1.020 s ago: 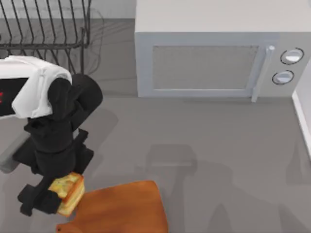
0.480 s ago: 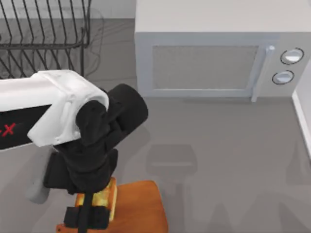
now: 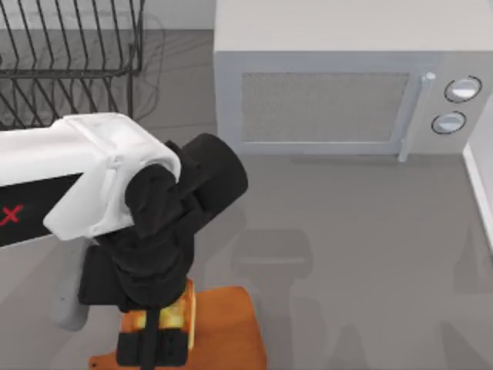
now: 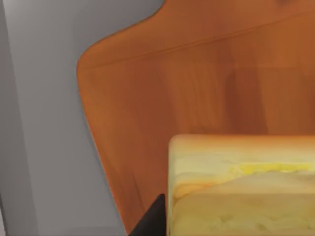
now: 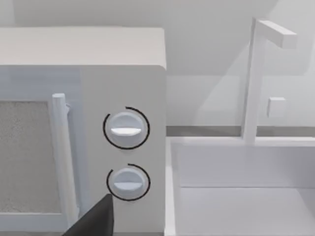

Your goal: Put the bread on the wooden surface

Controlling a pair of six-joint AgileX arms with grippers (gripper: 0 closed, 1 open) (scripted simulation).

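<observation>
Carried in from the bench's left edge, left gripper (image 3: pixel 154 339) fingers clamped on the bread (image 3: pixel 176 312), now over the wooden surface (image 3: pixel 227 331) (release seems next).

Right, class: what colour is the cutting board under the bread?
The cutting board is orange-brown wood with a faint grain, clearest in the left wrist view, behind the bread.

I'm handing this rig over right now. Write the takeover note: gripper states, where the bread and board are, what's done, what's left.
Left gripper: shut on the bread, over the left part of the wooden cutting board at the table's near edge.
Right gripper: cannot tell its state; it faces the microwave dials.
Done: bread picked up and carried over the board.
Left: whether the bread touches the board cannot be told; lower if needed, release, lift the arm away.
</observation>
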